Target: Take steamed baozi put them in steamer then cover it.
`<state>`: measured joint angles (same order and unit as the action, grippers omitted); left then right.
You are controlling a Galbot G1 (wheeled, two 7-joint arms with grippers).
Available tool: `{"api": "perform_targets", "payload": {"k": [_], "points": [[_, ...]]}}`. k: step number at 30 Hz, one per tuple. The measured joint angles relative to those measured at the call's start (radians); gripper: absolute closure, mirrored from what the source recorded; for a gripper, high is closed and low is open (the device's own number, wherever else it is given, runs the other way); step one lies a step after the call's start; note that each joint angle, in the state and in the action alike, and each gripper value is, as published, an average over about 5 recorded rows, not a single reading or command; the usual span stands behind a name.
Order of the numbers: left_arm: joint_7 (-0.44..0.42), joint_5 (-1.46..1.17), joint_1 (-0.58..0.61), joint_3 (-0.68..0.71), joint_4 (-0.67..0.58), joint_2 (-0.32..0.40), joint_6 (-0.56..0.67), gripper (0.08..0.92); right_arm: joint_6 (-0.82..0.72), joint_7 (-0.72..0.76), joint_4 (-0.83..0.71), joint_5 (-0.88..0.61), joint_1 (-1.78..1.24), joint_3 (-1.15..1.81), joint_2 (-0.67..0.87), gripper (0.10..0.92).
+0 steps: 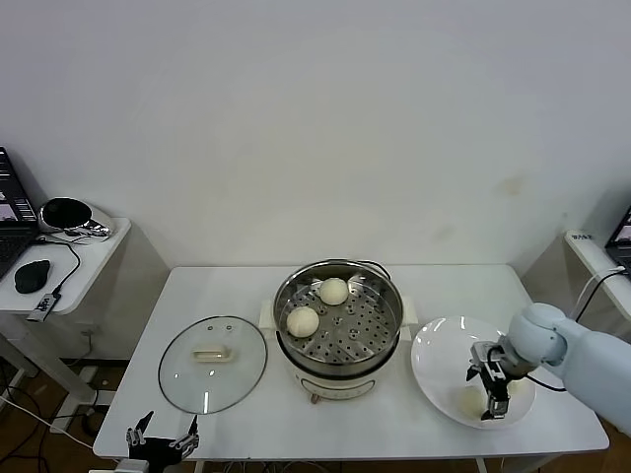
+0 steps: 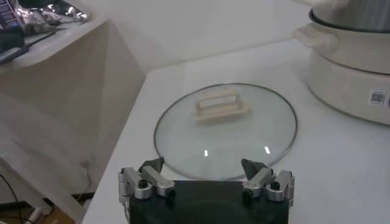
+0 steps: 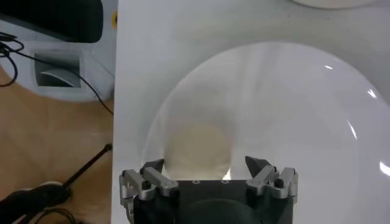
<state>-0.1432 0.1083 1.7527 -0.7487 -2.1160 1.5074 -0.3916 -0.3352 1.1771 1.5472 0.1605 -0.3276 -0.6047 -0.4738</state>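
The steamer (image 1: 340,320) stands in the middle of the white table (image 1: 246,414), on its white pot base, and its perforated floor holds 2 baozi: 1 toward the far side (image 1: 334,291) and 1 at the left (image 1: 303,321). To its right lies the plate (image 1: 439,370), and on the plate's near part sits a third baozi (image 1: 469,400), pale and hard to make out against the white. The right tool (image 1: 496,392) hangs directly over that bun, fingers pointing down. In the right wrist view the tool (image 3: 205,164) has its fingers spread wide apart and gripping nothing, with the baozi (image 3: 198,149) lying between them just beyond the tips, on the plate (image 3: 292,122); whether the tips touch the bun cannot be told. Left of the steamer the glass lid (image 1: 213,363) lies flat on the table, its cream handle up. The left tool (image 1: 163,435) waits at the near left edge of the table, just near of the lid. The left wrist view shows that tool (image 2: 203,164) open and empty, the lid (image 2: 225,131) just beyond its fingertips, and the pot base (image 2: 347,79) farther off to the right.
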Motion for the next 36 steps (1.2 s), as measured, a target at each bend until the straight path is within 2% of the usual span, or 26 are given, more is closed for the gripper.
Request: {"api": "perform_targets", "payload": {"k": [9,13,24,36], "points": [[0.001,0.0,-0.002,0.001,0.006,-0.001,0.0,0.177,-0.004,-0.009,-0.004,-0.003,-0.005,0.003,-0.006,0.373],[0.001,0.0,-0.001,0.003,0.007,-0.002,0.0,0.177,-0.005,-0.01,-0.003,-0.009,-0.003,0.003,-0.005,0.413],[0.001,0.002,-0.02,0.013,0.015,-0.005,0.0,0.177,-0.005,-0.004,0.012,-0.07,0.111,-0.046,0.024,0.431],[0.004,-0.005,-0.048,0.013,0.039,-0.012,0.001,0.177,0.028,0.059,-0.053,-0.237,0.523,-0.212,-0.056,0.431]]}}
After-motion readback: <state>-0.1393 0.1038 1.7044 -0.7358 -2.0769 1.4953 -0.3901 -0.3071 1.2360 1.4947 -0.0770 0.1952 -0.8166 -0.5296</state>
